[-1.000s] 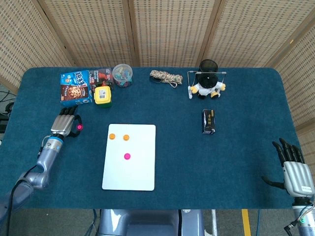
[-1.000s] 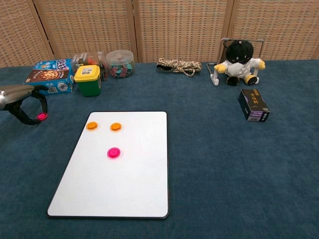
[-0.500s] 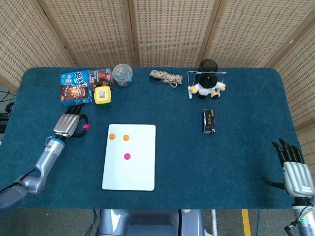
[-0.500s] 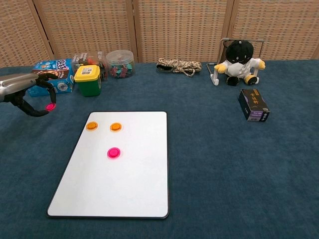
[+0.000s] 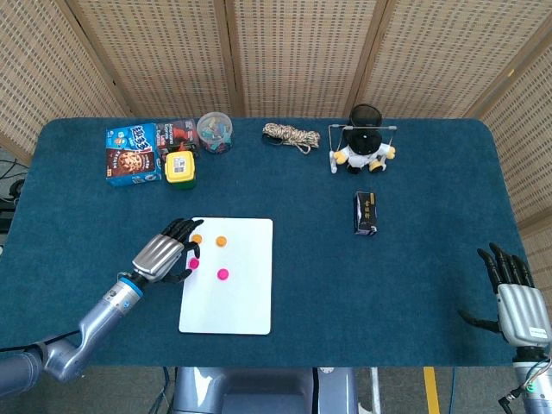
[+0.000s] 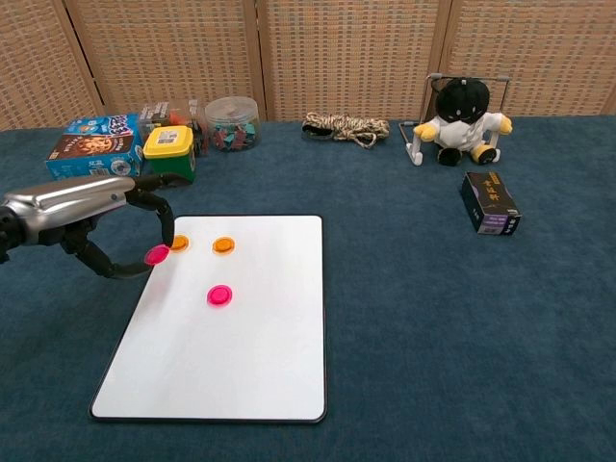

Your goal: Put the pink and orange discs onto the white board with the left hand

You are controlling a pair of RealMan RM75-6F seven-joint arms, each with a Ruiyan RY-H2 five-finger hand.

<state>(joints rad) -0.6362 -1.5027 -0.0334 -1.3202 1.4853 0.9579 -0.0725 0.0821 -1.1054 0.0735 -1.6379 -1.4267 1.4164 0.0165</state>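
Placement of a pink disc on the white board, left hand doing the work.
Left hand is pinching the pink disc between thumb and a fingertip, carrying it just over the board's left edge, near its far corner, with one orange disc almost touching its fingertips, another orange disc a little beyond, and a second pink disc lying further in on the board. For a clean drop, I would judge it best to be lowering over bare white surface beside the fingers (not on top of the nearest orange one) before parting them. Right hand is resting well apart at the desk edge, fingers spread and holding nothing.
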